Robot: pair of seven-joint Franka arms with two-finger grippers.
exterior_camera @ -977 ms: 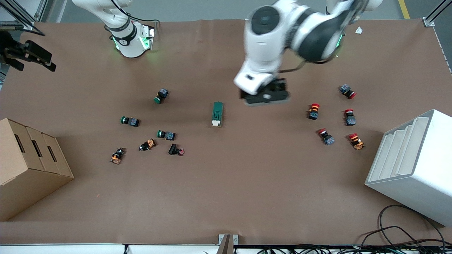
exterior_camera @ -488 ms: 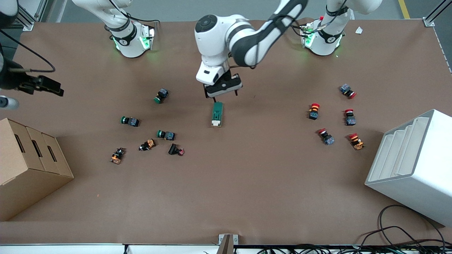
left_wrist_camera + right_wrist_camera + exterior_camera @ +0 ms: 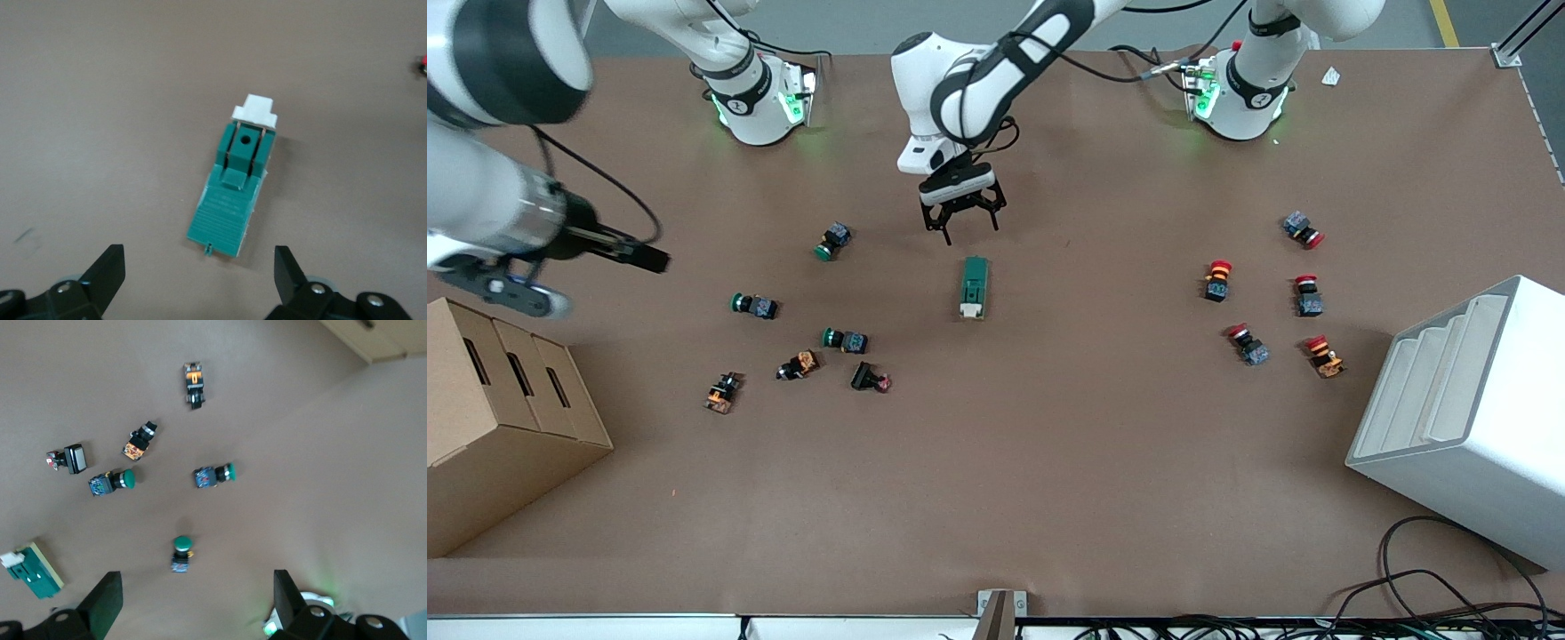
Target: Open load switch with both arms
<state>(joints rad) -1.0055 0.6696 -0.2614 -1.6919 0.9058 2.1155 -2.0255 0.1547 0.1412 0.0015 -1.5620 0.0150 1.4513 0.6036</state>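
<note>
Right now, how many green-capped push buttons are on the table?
3, all toward the right arm's end: one farthest from the front camera, one nearer, one nearest. None seems hidden.

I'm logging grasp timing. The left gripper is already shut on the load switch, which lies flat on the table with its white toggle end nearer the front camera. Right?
Not quite. The left gripper is open and off the load switch, as the left wrist view shows: both fingers stand apart, short of the block. The rest holds.

Matt brown paper-like surface [image 3: 1049, 444]; load switch [image 3: 974, 286] of matt green plastic with a smooth white plastic toggle; plain cardboard box [image 3: 498, 427]; glossy white arms [image 3: 978, 80].
</note>
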